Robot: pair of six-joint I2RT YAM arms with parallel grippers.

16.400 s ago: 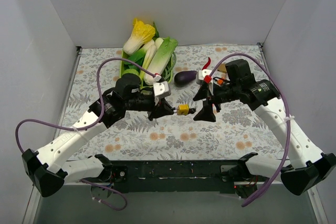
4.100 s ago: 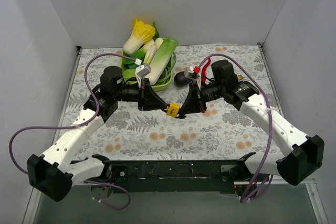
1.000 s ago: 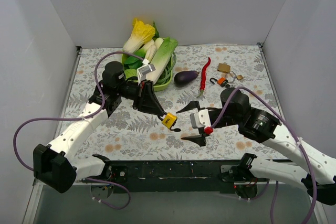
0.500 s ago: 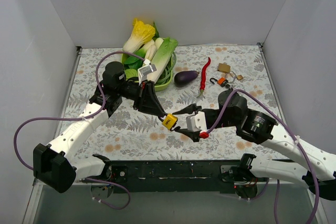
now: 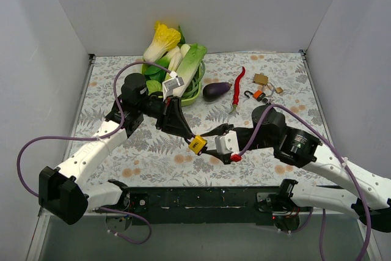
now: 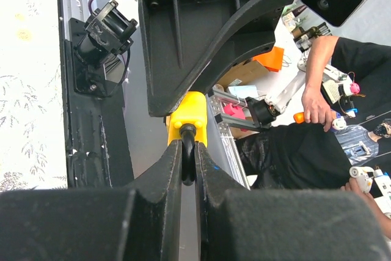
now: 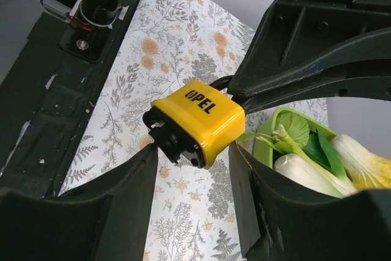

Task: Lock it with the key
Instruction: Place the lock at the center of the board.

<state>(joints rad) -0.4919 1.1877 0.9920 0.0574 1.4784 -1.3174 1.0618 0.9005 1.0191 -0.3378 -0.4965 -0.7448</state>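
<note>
A yellow padlock (image 5: pixel 197 145) hangs above the table's front middle. My left gripper (image 5: pixel 189 137) is shut on its black shackle; in the left wrist view the fingertips (image 6: pixel 174 169) pinch the shackle (image 6: pixel 188 160) under the yellow body (image 6: pixel 190 111). In the right wrist view the padlock (image 7: pixel 201 117) shows a black key head (image 7: pixel 172 142) sticking out of its end. My right gripper (image 7: pixel 192 172) is open, its fingers on either side of that end without closing on it. It also shows in the top view (image 5: pixel 211 145).
A green basket (image 5: pixel 194 96) of leafy vegetables stands at the back left and shows in the right wrist view (image 7: pixel 264 140). An eggplant (image 5: pixel 214 91), a red chili (image 5: pixel 237 84) and small padlocks (image 5: pixel 261 80) lie at the back right.
My right gripper has shifted slightly left and toward the front by the padlock, and its open fingers now straddle the key end. My left gripper still holds the padlock, shifted slightly higher.
</note>
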